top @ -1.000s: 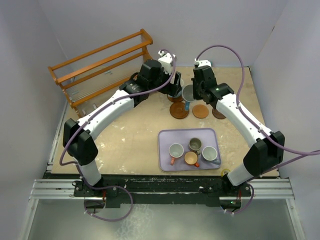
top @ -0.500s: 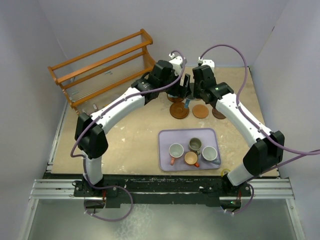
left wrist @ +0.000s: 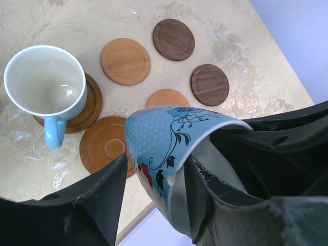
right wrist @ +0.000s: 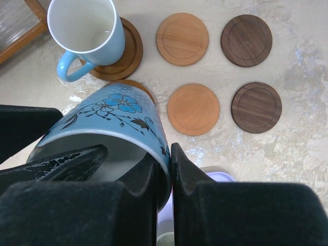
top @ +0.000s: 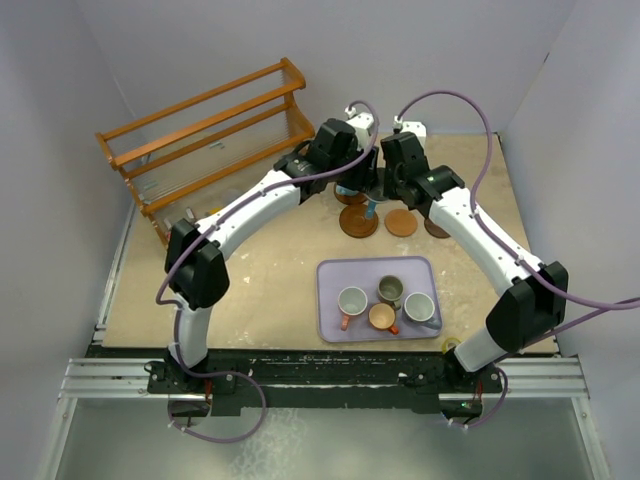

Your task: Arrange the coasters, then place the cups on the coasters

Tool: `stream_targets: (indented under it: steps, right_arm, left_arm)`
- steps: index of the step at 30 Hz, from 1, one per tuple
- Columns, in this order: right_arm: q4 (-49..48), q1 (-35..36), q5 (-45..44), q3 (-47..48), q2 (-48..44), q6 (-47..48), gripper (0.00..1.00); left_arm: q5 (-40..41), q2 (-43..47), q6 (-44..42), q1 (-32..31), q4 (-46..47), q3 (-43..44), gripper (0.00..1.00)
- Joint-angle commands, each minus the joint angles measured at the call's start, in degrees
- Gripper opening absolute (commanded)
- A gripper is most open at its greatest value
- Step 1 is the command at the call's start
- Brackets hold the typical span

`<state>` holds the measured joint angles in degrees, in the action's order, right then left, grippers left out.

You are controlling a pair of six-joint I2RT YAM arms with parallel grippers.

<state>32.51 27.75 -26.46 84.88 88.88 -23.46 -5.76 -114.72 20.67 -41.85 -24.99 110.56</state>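
Blue flowered mug (right wrist: 120,115) held tilted above the coasters (right wrist: 193,109) | right fingers (right wrist: 215,200) pinched tight on its rim | left fingers (left wrist: 97,200) part-open astride its wall, grip unclear

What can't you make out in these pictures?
- Top view: floral cup, mostly hidden under the left gripper and right gripper.
- Left wrist view: whether the left gripper grips it; jaws straddle its wall, contact unclear.
- Right wrist view: coaster behind the floral cup, only a sliver shows.
- Wrist views: tray, cut off by the bottom edge.
- Wrist views: the floral cup's handle, nowhere visible.
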Motion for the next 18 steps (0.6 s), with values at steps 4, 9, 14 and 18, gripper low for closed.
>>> stream_targets:
  steps: [4, 9, 14, 18]
  right_arm:
    - [-3.7, 0.5, -0.6, 2.5, -3.6, -2.1, 0.00]
    - [-5.4, 0.6, 3.3, 0.9, -4.4, -1.6, 0.00]
    - [-6.6, 0.7, 8.7, 0.0, -5.0, -1.2, 0.00]
    - [-6.9, 0.7, 12.6, -0.2, -5.2, -0.7, 0.00]
  left_arm:
    - [1.3, -1.0, 0.7, -0.7, -0.1, 4.0, 0.38]
    - [0.4, -1.5, -0.2, -0.7, -0.1, 5.3, 0.25]
    - [-0.5, -1.9, -1.7, -0.6, -0.5, 7.4, 0.06]
    - [-0.6, -1.6, -3.5, -0.7, -0.9, 8.6, 0.03]
